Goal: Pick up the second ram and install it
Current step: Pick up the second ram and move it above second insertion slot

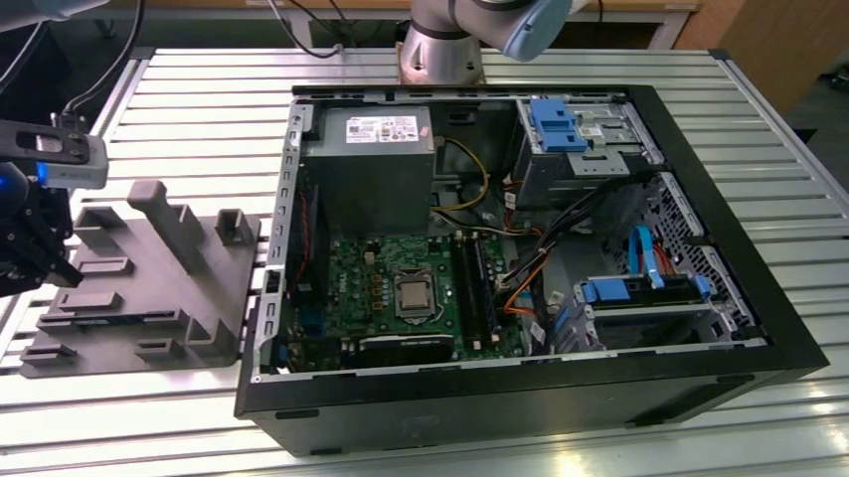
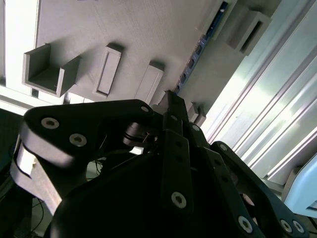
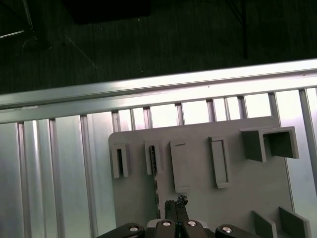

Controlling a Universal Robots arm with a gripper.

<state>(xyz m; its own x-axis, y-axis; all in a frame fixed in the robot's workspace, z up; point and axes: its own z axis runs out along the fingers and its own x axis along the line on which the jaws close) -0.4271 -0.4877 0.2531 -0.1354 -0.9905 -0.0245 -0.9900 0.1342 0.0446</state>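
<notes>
The second ram [image 3: 154, 163] is a thin dark board standing on edge in a slot of the grey holder plate [image 3: 237, 193]. The second wrist view shows it as a row of small chips [image 2: 197, 52] across that plate [image 2: 148, 29]. My gripper [image 3: 177, 206] hovers over the plate with its fingertips pressed together, just beside the ram's near end and with nothing visibly between them. In the exterior view my gripper [image 1: 30, 248] is at the far left, over the holder [image 1: 133, 288]. The green motherboard [image 1: 378, 268] with its black slots [image 1: 474, 283] lies inside the open computer case [image 1: 531, 397].
The holder carries several raised blocks and brackets [image 1: 166, 224]. Inside the case sit a grey power supply [image 1: 369, 164], blue drive bays [image 1: 564, 129] and orange and black cables [image 1: 524, 283]. The ribbed metal table [image 1: 199, 89] ends at an edge [image 3: 148, 87] beyond the holder.
</notes>
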